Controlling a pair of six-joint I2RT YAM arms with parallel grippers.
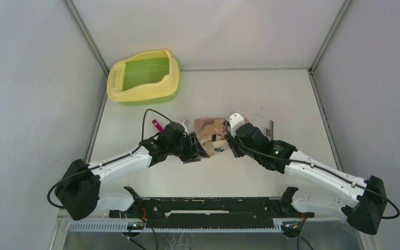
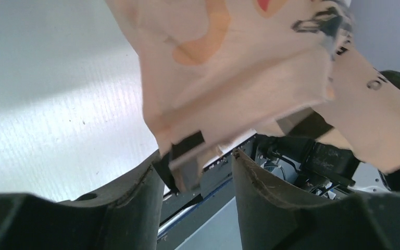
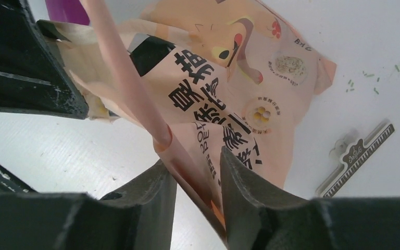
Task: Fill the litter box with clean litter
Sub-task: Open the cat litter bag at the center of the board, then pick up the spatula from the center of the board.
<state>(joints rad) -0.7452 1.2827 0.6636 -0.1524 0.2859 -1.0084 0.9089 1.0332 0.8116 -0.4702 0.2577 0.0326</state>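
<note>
The litter box point(image 1: 115, 83), yellow-rimmed with a green basin, stands at the far left corner of the table. The only litter in view is a few tiny green pellets on the table. A pink-orange printed bag point(image 1: 212, 133) lies crumpled mid-table between my two grippers. My left gripper point(image 1: 195, 148) point(image 2: 198, 156) is open, and the bag's point(image 2: 229, 67) lower edge rests just at its left fingertip. My right gripper point(image 1: 228, 141) point(image 3: 192, 159) is also open. A fold of the bag point(image 3: 224, 83) runs loosely through the gap between its fingers.
A magenta scoop point(image 1: 157, 125) lies just left of the left gripper. A flat bag clip point(image 1: 270, 127) point(image 3: 357, 156) lies on the table right of the bag. Tiny green litter pellets dot the table near the clip. Grey walls enclose the table on both sides.
</note>
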